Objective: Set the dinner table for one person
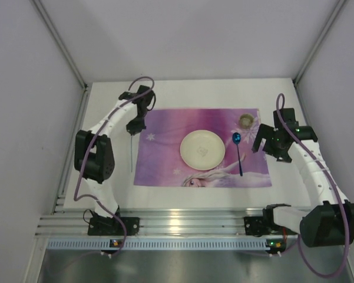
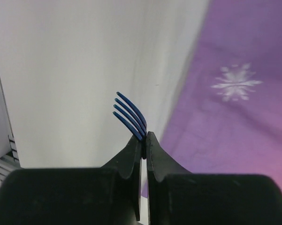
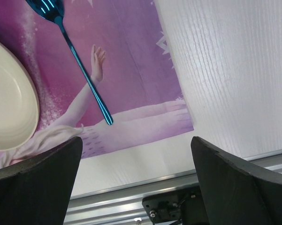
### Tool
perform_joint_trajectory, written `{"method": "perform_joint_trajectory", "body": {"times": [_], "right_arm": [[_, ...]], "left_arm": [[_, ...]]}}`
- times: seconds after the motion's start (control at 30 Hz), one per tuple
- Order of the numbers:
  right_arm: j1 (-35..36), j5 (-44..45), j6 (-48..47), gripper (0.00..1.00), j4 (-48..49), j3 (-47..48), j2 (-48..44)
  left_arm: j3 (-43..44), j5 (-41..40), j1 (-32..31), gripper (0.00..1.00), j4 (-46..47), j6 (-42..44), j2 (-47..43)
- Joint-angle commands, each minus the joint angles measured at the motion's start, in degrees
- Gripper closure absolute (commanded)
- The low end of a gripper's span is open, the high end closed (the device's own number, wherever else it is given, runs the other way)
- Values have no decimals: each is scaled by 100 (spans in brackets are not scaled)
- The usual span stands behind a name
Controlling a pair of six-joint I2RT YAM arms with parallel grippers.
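**Top external view: fork clamped at the placemat's 9 o'clock edge**

Top external view shows the left gripper [image 1: 135, 126] pressed together on a blue fork [image 1: 131, 154]. The fork's handle runs toward 6 o'clock, just beside the left border of the purple placemat [image 1: 165, 168]. In the left wrist view the tines [image 2: 130, 116] stand out past the closed fingertips, so I judge the hold to be near the fork's neck. The right gripper [image 1: 264, 141] has its jaws apart and holds nothing. It hangs near the placemat's 3 o'clock edge.

The white surface [image 1: 200, 94] lies under everything, bare around the placemat, with the ribbed rail [image 1: 182, 227] at 6 o'clock. A plate [image 1: 202, 149] sits mid-placemat, a blue spoon [image 1: 238, 150] at its 3 o'clock and a small cup [image 1: 245, 121] near 2 o'clock.

Hazards, as I judge them:
- **Pivoting:** a pinch so close to the tines leaves the long handle as a lever, so the fork may turn in the grip.
- **Release height:** I cannot tell whether the handle touches the surface. Released from height, the fork could bounce and land skewed or across the placemat's border.
- **Dragging:** the handle tip could catch the placemat's edge and rumple it.
- **Right arm:** swinging inward, it could knock the cup or spoon.
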Motion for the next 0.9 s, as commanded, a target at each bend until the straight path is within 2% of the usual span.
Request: {"method": "perform_joint_trajectory", "body": {"times": [0.0, 0.2, 0.4, 0.63, 0.67, 0.77, 0.8, 0.87], "right_arm": [[71, 33, -32, 0, 278, 323, 30], [71, 112, -76, 0, 242, 270, -93], [71, 138, -94, 0, 225, 59, -234], [71, 174, -147, 0, 207, -46, -287], [63, 174, -164, 0, 199, -38, -269], [63, 182, -182, 0, 199, 15, -234], [71, 182, -190, 0, 198, 33, -217], [63, 183, -208, 0, 216, 77, -164]], "left_arm": [[831, -577, -728, 100, -985, -400, 518], [1570, -541, -1169, 100, -1312, -946, 1493], [2018, -498, -1213, 100, -1417, -1306, 2267], [2607, -471, -1266, 98, -1408, -1377, 2725], [2643, -480, -1310, 80, -1400, -1377, 2743], [2669, -602, -1433, 53, -1417, -1412, 2673], [2669, -655, -1459, 37, -1426, -1430, 2646], [2669, -700, -1503, 33, -1470, -1438, 2488]]}}
